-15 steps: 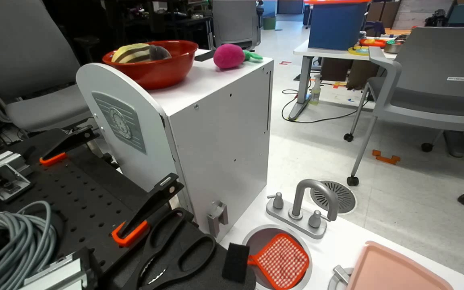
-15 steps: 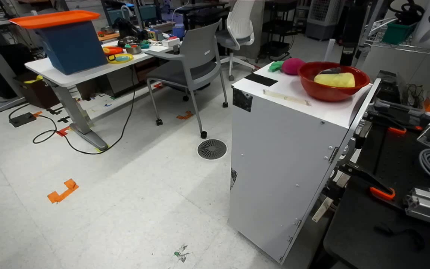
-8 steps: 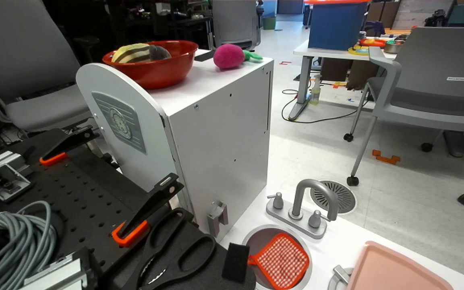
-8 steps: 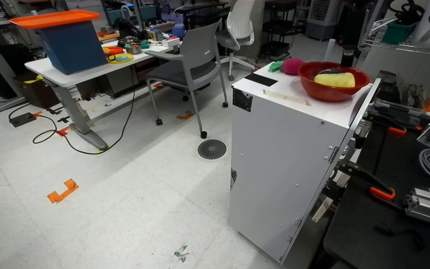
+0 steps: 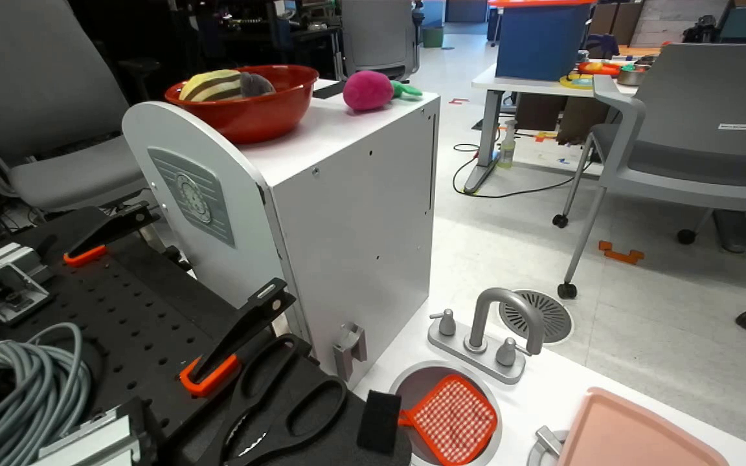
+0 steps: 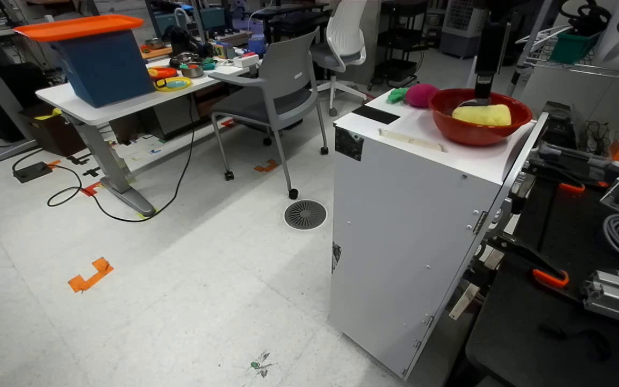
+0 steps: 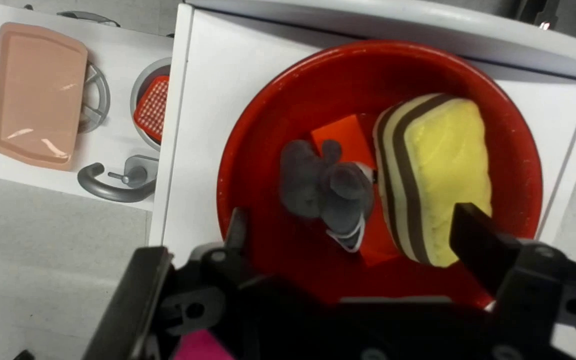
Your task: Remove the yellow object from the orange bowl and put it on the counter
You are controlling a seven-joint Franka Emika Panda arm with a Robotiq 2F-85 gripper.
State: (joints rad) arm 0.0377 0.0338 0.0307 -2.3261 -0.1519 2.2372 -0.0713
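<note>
The tool (image 6: 482, 97), spread wide and empty, is coming over the bowl (image 6: 470, 135), so picking the yellow object (image 7: 448, 175) is probably nearing.

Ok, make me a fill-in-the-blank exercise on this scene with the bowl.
The yellow object has cream stripes and dark ____ ones.
Beside it in the orange bowl lies a toy coloured ____.
On the counter, the pink ball has a ____ end.
The end effector isn't shut but ____.

Missing words: brown; grey; green; open.
</note>
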